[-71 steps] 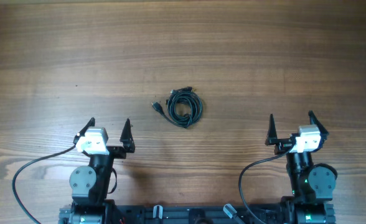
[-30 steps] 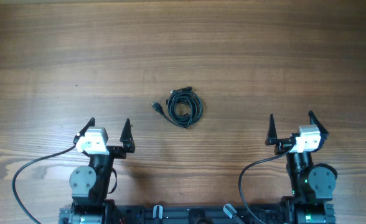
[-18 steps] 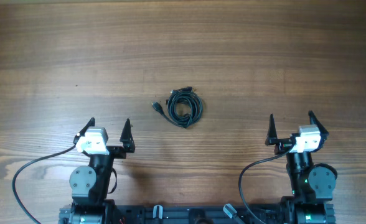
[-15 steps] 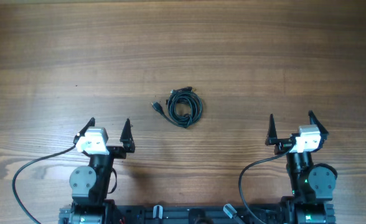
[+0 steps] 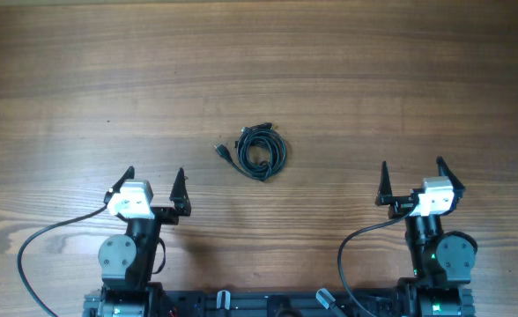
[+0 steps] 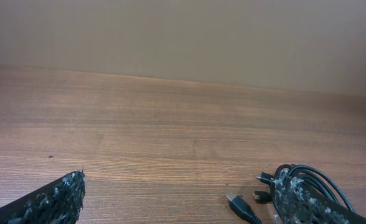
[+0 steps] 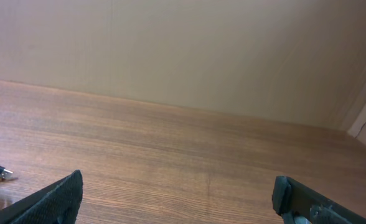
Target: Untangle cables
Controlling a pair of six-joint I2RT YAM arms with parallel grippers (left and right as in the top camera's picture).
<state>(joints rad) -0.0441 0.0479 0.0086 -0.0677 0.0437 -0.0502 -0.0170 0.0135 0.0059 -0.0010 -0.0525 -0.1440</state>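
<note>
We see thin black cables point(image 5: 259, 151) coiled round in the middle of the wooden table point(image 5: 373, 70), one plug point(image 5: 223, 150) poking left; our left gripper point(image 5: 153, 176) and right gripper point(image 5: 412, 169) gape wide, empty.

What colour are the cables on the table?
Black. The overhead view shows the cables best.

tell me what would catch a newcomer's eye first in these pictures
A small coil of black cables lies alone near the middle of the wooden table, with one plug end poking out to its left. Toward the bottom of the overhead view, the left fingers and right fingers stand spread open, one pair on each side. Both are empty and well short of the coil.
</note>
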